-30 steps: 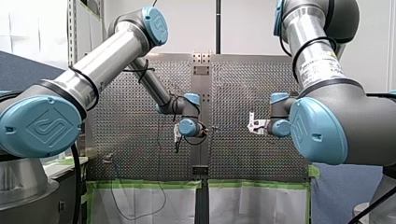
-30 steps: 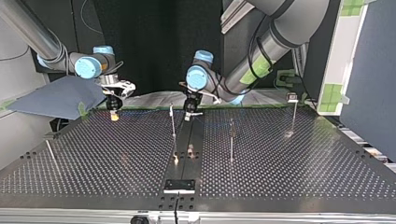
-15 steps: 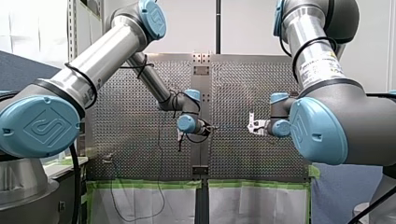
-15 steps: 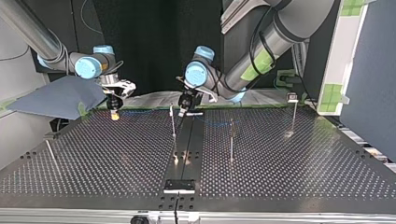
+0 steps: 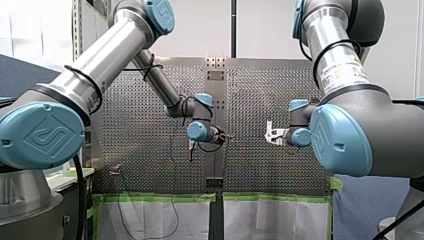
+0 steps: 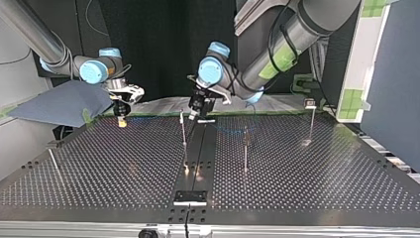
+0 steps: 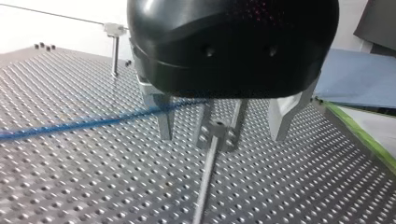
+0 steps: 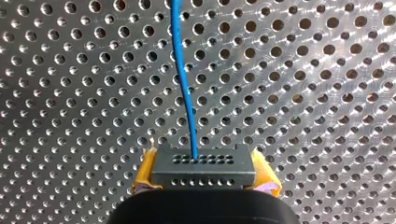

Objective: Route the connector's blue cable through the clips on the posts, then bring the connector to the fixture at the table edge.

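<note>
Right gripper: our right gripper (image 8: 203,175) is clamped on the connector (image 8: 203,164), with its yellow pads (image 8: 145,171) pressed against the two short ends of the dark grey block.
Connector: it hangs over the perforated table (image 8: 317,84), and its face with two rows of small holes is turned toward the wrist camera. In the top view we find it at the table's far left, near the back edge.
Blue cable: the blue cable (image 8: 183,79) leaves the middle of the connector's upper row of holes and runs ahead of the gripper over the table with a slight bend.
Left gripper: our left gripper (image 7: 222,137) has its metal fingers (image 7: 164,122) spread apart, one on either side of a post's head.
Post: the post (image 7: 205,182) rises between those fingers, with its clip (image 7: 217,130) at about fingertip level.
Cable at the left gripper: it comes in across the table from the side, meets one finger and passes on toward the clip. We cannot tell whether it sits in the clip.
Other posts: in the top view a second post (image 6: 245,148) stands right of the middle, and a third post (image 6: 311,121) stands near the right edge.
Fixture: the black fixture (image 6: 190,197) sits at the middle of the near edge, well apart from the connector.
Surroundings: a blue sheet (image 6: 59,104) lies beside the table at the top view's left.
</note>
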You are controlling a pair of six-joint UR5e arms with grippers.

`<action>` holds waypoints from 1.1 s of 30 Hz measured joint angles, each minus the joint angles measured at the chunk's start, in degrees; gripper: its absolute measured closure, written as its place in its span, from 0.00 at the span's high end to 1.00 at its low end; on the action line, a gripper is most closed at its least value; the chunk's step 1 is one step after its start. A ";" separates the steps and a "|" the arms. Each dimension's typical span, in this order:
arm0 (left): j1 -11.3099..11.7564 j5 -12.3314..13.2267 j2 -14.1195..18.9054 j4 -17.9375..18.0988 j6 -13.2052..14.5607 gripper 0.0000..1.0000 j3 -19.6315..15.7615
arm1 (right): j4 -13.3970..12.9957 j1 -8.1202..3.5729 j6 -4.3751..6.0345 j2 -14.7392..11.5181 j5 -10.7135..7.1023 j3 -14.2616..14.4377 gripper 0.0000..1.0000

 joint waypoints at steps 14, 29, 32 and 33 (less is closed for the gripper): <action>-1.60 1.55 1.76 -2.33 0.50 1.00 -1.32 | 0.49 0.01 0.00 0.00 -0.05 0.00 0.00; -2.71 1.03 1.77 -2.55 0.63 1.00 -1.35 | 0.57 0.01 0.00 0.08 -0.06 0.01 0.00; -2.82 0.96 1.79 -2.56 0.63 1.00 -1.35 | 0.55 0.01 0.00 0.09 -0.09 0.01 0.00; -2.85 0.94 1.79 -2.57 0.61 1.00 -1.35 | 0.54 0.01 0.00 0.09 -0.12 0.01 0.00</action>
